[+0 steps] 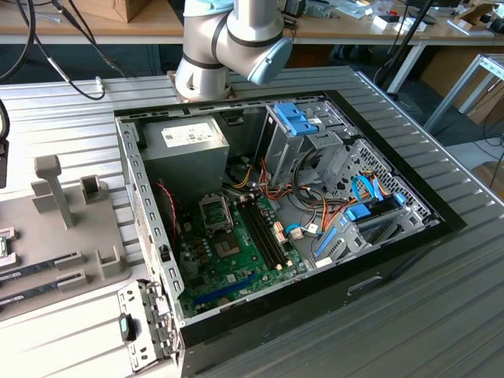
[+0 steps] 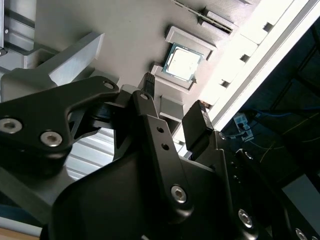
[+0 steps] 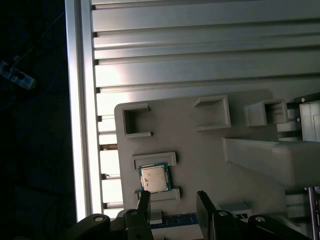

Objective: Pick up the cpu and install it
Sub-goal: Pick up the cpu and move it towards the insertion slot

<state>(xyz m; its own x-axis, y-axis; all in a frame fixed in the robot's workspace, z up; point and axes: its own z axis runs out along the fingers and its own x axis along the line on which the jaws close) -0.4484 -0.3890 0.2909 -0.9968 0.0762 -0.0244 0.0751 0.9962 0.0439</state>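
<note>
**Entry 1, exterior view.** I log a grey robot arm with pale blue joint caps (image 1: 236,35) rising at the far edge of an open black computer case (image 1: 378,260). The case stands just beside the grey moulded plastic fixture tray (image 1: 87,236), and both rest on the ribbed aluminium table (image 1: 394,331). A green motherboard (image 1: 236,252) lies flat inside the case, well apart from the tray.

**Entry 2, second wrist view.** The black two-fingered gripper (image 2: 174,95) points almost straight down over the tray (image 2: 125,30). Its fingers (image 2: 147,85) are partly open with nothing between them. The small flat square cpu (image 2: 183,62), with its silvery top plate and green edge, lies flat in a shallow pocket of the tray, framed by two raised lips. It sits beyond the fingertips and apart from them.

**Entry 3, first wrist view.** The gripper (image 3: 173,200) hangs over the tray (image 3: 200,150), jaws parted and empty. I note the cpu (image 3: 154,178) silver side up in the same pocket. It is near one fingertip and off the middle of the gap toward that finger.
</note>
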